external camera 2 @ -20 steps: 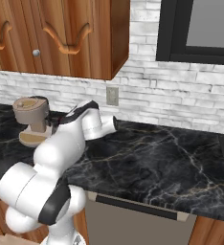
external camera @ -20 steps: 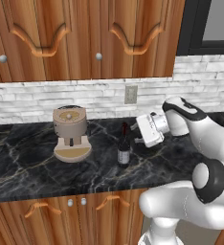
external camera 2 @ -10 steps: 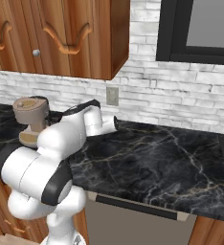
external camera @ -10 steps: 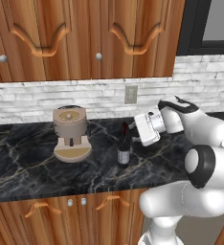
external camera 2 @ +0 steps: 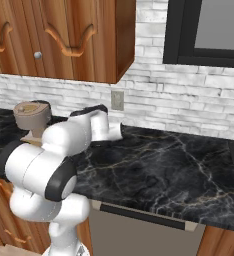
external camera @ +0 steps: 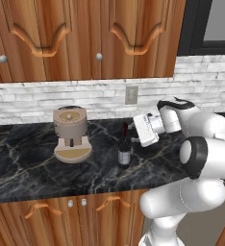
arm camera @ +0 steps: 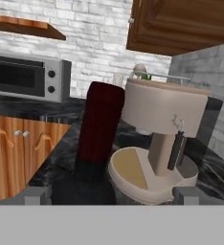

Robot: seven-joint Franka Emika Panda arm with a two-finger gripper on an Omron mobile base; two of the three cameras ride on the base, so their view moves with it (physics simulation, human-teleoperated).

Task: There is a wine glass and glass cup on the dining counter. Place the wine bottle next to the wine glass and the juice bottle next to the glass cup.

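Jaws released, the gripper (external camera: 133, 135) hovers just right of the wine bottle (external camera: 124, 147), upright on the black marble bench (external camera: 32, 168); a beige coffee machine (external camera: 71, 133) stands near its left.

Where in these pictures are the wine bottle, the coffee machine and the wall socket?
wine bottle (external camera: 124, 153): left base view, on its pale label.
coffee machine (external camera: 70, 124): left base view, on its round upper body.
wall socket (external camera: 131, 95): left base view, on the plate's middle.
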